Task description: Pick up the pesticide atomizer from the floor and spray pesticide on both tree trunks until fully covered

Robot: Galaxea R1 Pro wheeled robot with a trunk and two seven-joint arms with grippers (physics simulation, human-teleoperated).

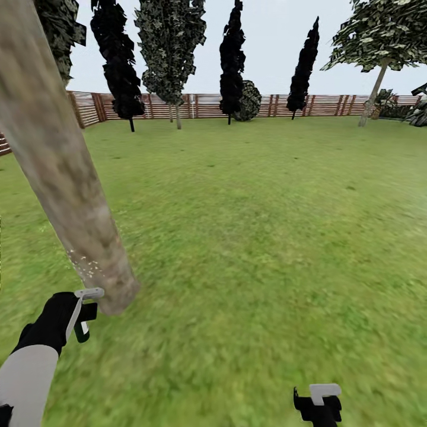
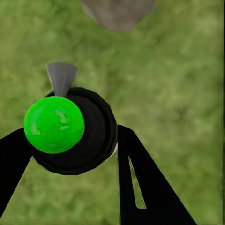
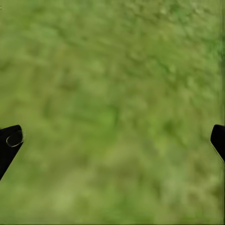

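**Green-capped atomizer clamped, spraying first trunk**

Black atomizer [image 2: 75, 131], cap showing green, clamped in left gripper [image 2: 70, 154], nozzle aimed at near tree trunk [image 1: 65, 178]. One cluster of white pesticide specks [image 1: 83, 264] noted low on trunk; coverage judged partial. Second tree [image 1: 379, 65] well apart, apparently unsprayed. Right gripper [image 3: 112, 140] spread wide, empty, above grass [image 1: 267, 237].

The trunk [image 1: 62, 172] rises from the lawn [image 1: 255, 237] at the near left, leaning in the head view. The left pincer [image 1: 83, 314] sits just beside its foot, closed around the atomizer [image 2: 70, 131], whose nozzle points at the trunk base [image 2: 117, 14]. Specks of pesticide [image 1: 86, 264] lie on the trunk just above. The right pincer [image 1: 317, 403] hangs over grass, well apart to the right, fingers spread. A fence [image 1: 201, 105] runs behind, trees [image 1: 231, 59] before it.
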